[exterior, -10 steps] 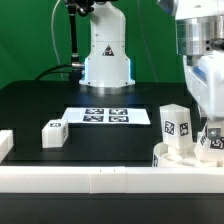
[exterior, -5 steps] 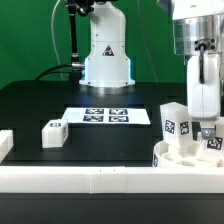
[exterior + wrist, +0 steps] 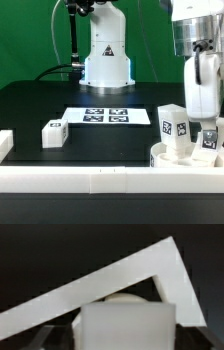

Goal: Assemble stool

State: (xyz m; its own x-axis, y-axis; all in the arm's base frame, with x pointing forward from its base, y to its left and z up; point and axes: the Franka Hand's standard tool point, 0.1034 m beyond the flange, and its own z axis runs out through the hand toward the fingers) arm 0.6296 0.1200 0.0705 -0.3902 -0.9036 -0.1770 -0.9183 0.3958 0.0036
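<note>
The round white seat (image 3: 172,160) sits at the exterior view's right, against the front rail. One white tagged leg (image 3: 175,127) stands upright in it. My gripper (image 3: 208,124) hangs over the seat's right side and is shut on a second tagged leg (image 3: 210,141), held upright at the seat. In the wrist view that leg (image 3: 125,322) fills the gap between my dark fingers (image 3: 45,336), with a rounded white part (image 3: 124,297) just beyond it. A third leg (image 3: 52,132) lies loose on the black table at the exterior view's left.
The marker board (image 3: 105,116) lies mid-table in front of the robot base (image 3: 106,55). A long white rail (image 3: 90,179) runs along the front, with a short end piece (image 3: 5,144) at the left. In the wrist view the rails (image 3: 120,274) meet at a corner.
My gripper has turned a little in place. The leg at the seat's right side still shows below it. The seat and its standing leg have shifted slightly left; the other parts have not moved.
</note>
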